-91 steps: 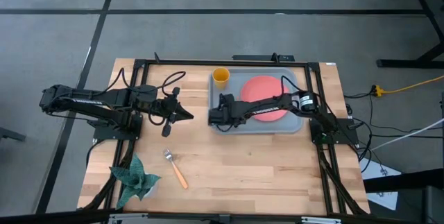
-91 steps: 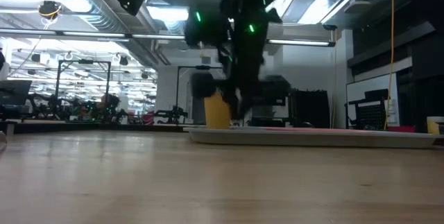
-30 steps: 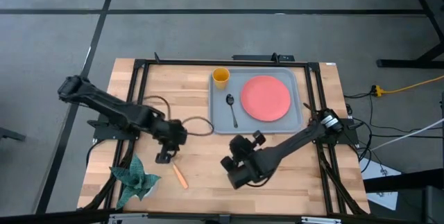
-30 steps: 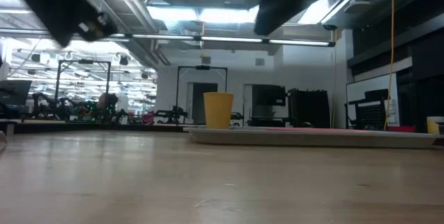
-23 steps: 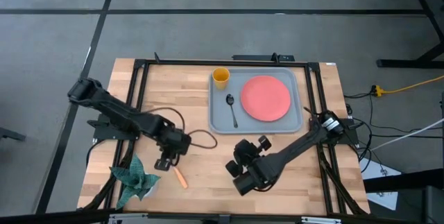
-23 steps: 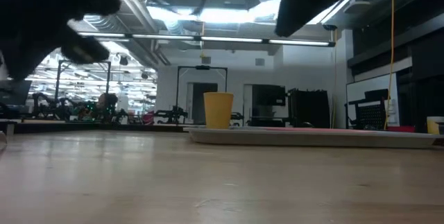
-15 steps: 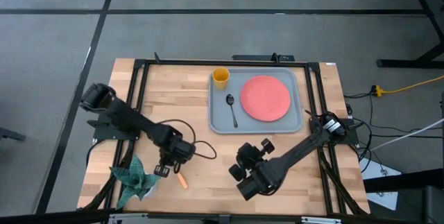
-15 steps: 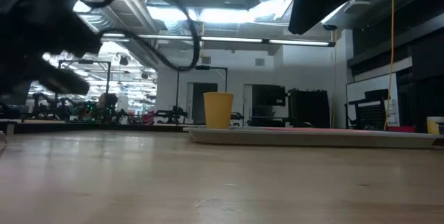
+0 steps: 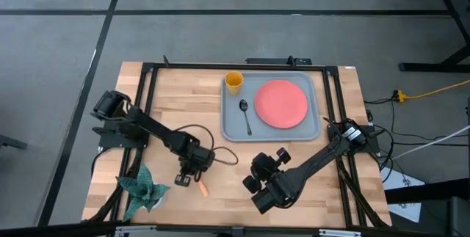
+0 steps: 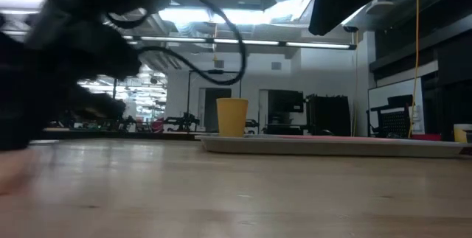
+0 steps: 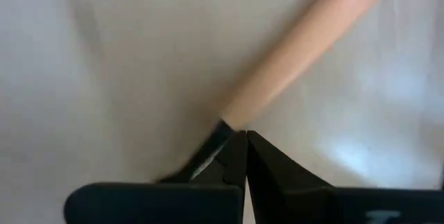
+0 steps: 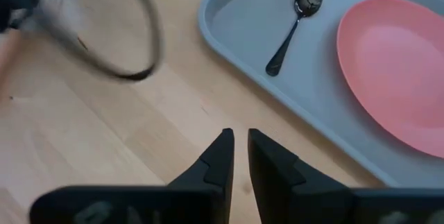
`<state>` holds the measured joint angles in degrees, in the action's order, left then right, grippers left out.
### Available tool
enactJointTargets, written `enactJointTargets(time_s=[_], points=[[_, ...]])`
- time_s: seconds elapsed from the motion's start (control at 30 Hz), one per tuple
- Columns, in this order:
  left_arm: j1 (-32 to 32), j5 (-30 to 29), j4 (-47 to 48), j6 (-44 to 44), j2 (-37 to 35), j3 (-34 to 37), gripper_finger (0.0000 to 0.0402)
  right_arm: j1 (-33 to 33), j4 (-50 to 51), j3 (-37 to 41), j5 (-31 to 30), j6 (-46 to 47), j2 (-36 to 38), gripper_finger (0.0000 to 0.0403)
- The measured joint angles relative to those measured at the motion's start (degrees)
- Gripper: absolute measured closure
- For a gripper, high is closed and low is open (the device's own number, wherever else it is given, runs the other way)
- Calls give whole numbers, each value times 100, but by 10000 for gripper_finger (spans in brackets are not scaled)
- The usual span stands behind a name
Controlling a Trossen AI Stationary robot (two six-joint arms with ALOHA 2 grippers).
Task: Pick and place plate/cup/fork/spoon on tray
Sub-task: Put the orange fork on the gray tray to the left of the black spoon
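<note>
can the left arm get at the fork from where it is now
Probably yes: the left gripper hangs right over the fork on bare table, with the handle just past its shut fingers. They must open first.

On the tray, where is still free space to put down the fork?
The tray has a bare strip along its near edge, below the spoon and plate, and a small patch between spoon and left rim. The far side is crowded: cup in the corner, plate filling the right half.
</note>
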<state>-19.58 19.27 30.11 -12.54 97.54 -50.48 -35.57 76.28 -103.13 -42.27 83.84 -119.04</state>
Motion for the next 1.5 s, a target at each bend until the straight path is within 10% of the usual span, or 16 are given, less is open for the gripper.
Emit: enactJointTargets(time_s=[0.37,0.57,1.2,1.5], points=[[748,-661,-1245,525,0,-25,401,0,-86,0,187,19,0,354],[773,-770,167,571,-100,-486,401,0,-84,0,189,15,0,354],[-287,-4124,2145,379,-111,-989,397,-9,-54,35,147,-18,-4,354],[-1154,-5534,1188,938,-114,-903,387,-9,4,39,138,-29,-4,354]])
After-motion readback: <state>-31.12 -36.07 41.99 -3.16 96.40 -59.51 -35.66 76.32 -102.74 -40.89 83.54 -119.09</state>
